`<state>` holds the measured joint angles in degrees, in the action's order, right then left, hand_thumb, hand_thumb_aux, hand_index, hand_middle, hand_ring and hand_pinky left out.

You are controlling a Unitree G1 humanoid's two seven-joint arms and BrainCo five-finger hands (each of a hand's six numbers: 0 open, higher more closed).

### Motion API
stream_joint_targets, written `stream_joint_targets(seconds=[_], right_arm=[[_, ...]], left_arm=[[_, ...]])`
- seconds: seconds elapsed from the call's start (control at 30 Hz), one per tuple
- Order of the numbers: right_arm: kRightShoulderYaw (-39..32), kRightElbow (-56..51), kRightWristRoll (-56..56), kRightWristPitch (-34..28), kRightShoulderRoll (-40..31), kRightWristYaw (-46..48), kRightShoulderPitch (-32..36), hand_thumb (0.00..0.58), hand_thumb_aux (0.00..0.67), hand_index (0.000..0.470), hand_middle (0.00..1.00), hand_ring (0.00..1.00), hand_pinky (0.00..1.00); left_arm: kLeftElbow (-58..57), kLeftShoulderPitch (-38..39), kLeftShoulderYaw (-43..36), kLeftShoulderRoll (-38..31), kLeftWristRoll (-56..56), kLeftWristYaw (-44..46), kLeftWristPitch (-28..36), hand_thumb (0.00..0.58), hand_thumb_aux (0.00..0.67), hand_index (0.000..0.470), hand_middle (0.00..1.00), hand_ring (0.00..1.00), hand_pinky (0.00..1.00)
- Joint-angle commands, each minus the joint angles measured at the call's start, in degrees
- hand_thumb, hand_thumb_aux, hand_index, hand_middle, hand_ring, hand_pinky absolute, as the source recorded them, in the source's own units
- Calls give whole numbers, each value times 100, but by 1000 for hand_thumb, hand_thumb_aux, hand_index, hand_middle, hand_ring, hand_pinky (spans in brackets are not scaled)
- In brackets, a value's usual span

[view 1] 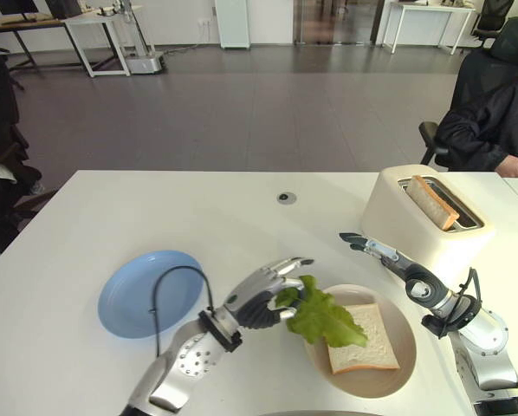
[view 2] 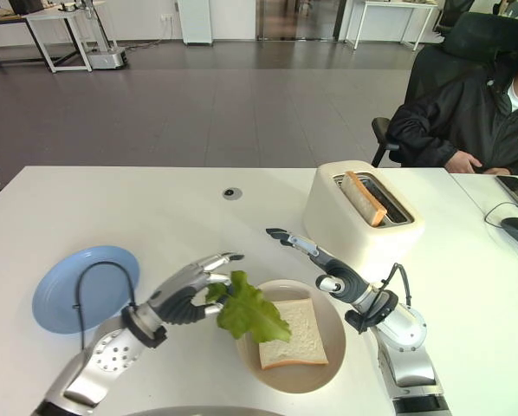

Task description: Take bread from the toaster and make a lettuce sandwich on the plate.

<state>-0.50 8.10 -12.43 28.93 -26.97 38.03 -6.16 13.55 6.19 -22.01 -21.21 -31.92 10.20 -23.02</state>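
While left hand (view 1: 259, 296) pinches limp green lettuce leaf (view 1: 325, 319) by edge, right hand (view 1: 387, 257) spread; light, floppy, tears easily.

On the counter (view 1: 242, 217) a plate (view 1: 404, 342) is set, with a bread slice (view 1: 363, 340) laid on it and lettuce (view 1: 321, 316) held over its 9 o'clock rim. The toaster (view 1: 406, 224) is found at 1 o'clock from it, another slice (view 1: 432, 201) standing in its slot. A second plate (view 1: 133, 299) is placed at 9 o'clock.
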Motion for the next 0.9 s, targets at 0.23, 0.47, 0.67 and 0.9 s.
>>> stream_joint_targets(seconds=[0.23, 0.47, 0.67, 0.9], right_arm=[[-96, -147, 18, 5, 27, 73, 211, 0, 0, 0, 0, 0, 0], [-130, -203, 40, 83, 48, 47, 179, 0, 0, 0, 0, 0, 0], [-148, -292, 50, 126, 82, 34, 233, 0, 0, 0, 0, 0, 0], [-169, -302, 65, 142, 104, 17, 237, 0, 0, 0, 0, 0, 0]], left_arm=[[-542, -281, -855, 656, -1143, -278, 404, 580, 670, 470, 0, 0, 0], [-753, -453, -952, 666, -1542, -434, 573, 580, 670, 470, 0, 0, 0], [-939, -498, -1022, 748, -1588, -628, 588, 580, 670, 470, 0, 0, 0], [-1145, -582, -1193, 819, -1603, -820, 556, 580, 670, 470, 0, 0, 0]])
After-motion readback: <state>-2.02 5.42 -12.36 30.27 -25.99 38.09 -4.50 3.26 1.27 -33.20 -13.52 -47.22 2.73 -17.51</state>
